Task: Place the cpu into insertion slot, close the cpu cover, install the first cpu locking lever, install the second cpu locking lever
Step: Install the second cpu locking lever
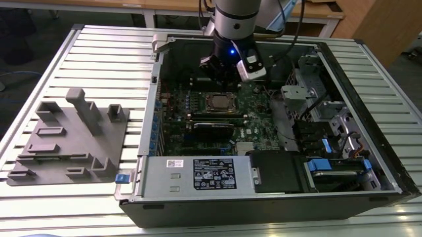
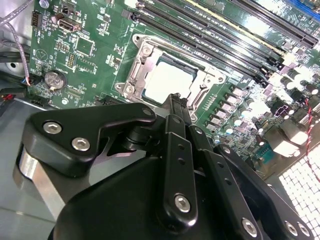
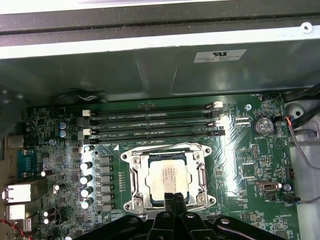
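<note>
The cpu [image 1: 218,102] [image 2: 172,80] [image 3: 169,175] lies flat in the insertion slot [image 3: 131,204] on the green board, silver top up. The cpu cover [image 2: 141,56] [image 3: 134,167] lies down around it as a silvery frame. In the exterior view my gripper [image 1: 223,79] hangs over the far edge of the socket, inside the open computer case. In both wrist views its black fingers [image 2: 175,100] [image 3: 173,198] stand pressed together just above the socket's edge, holding nothing. How the locking levers sit I cannot tell.
Long black memory slots [image 3: 155,120] run beside the socket. A black card [image 1: 212,129] sits nearer the front. Drive cages and cables [image 1: 316,113] fill the exterior view's right. A grey fixture tray [image 1: 66,138] lies on the slatted table to the left.
</note>
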Action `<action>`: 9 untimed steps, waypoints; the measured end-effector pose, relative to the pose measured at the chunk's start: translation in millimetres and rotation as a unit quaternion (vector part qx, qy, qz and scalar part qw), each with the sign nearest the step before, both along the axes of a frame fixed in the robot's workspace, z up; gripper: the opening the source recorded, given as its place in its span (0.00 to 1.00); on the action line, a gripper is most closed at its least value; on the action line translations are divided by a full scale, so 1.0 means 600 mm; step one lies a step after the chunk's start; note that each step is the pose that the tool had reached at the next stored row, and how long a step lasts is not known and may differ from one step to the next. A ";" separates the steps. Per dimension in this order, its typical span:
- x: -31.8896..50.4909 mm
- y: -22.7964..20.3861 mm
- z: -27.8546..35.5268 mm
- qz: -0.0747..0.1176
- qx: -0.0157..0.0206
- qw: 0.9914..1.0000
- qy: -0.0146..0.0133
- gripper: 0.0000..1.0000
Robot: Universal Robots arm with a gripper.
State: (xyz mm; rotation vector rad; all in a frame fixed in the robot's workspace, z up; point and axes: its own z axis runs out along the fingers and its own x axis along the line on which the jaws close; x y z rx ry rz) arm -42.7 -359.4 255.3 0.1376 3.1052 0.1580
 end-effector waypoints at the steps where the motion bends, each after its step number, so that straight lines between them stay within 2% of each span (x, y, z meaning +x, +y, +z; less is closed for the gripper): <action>1: 0.000 0.0000 0.000 0.000 0.000 1.000 0.000 0.11; 9: 0.000 0.0032 0.000 0.000 0.000 1.000 0.000 0.11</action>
